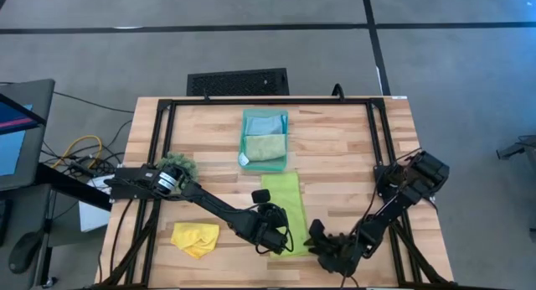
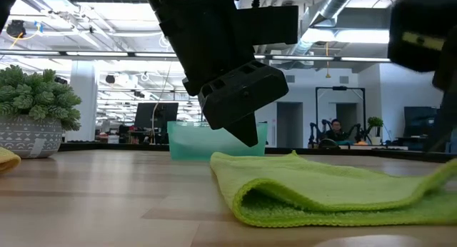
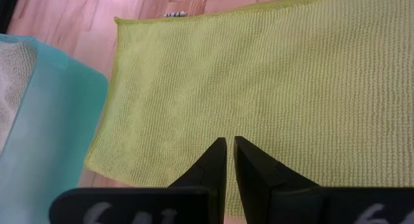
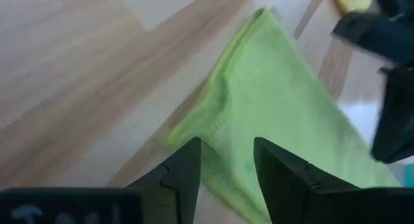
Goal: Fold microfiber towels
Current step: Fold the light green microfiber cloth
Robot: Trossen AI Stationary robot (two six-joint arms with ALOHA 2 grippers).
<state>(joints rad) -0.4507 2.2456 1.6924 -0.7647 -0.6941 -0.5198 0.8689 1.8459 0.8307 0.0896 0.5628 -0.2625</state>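
The work surface is a light wooden table (image 1: 335,156) of butcher-block planks, framed by a black metal rig (image 1: 268,101); the floor around it is grey with dark seam lines.

The left gripper (image 3: 226,162) hangs over the lime green towel (image 1: 285,210), its fingers (image 3: 210,166) drawn together to a bare slit with nothing between them. From the table-level camera its dark tip sits just above the cloth's upper layer; contact cannot be confirmed. The towel lies folded in a long strip beneath and ahead of this gripper, the rounded fold facing the low camera.

The right gripper (image 4: 226,166) sits at the towel's near corner, just to the right of the left gripper, jaws standing partly open. The corner of the cloth lies between and ahead of its fingers; nothing is clamped.

Beyond the left gripper, past the towel's far end, stands the teal tray (image 1: 265,139), holding a pale green cloth (image 1: 266,147) with a light blue cloth (image 1: 265,122) behind it. To the left gripper's left, near the table's front edge, lies the crumpled yellow towel (image 1: 195,238). A potted green plant (image 2: 36,111) stands at the table's left edge.

The room behind is an open workshop: exposed ceiling ducts, strip lighting, monitors (image 2: 153,118), and a seated person (image 2: 335,130) far off.
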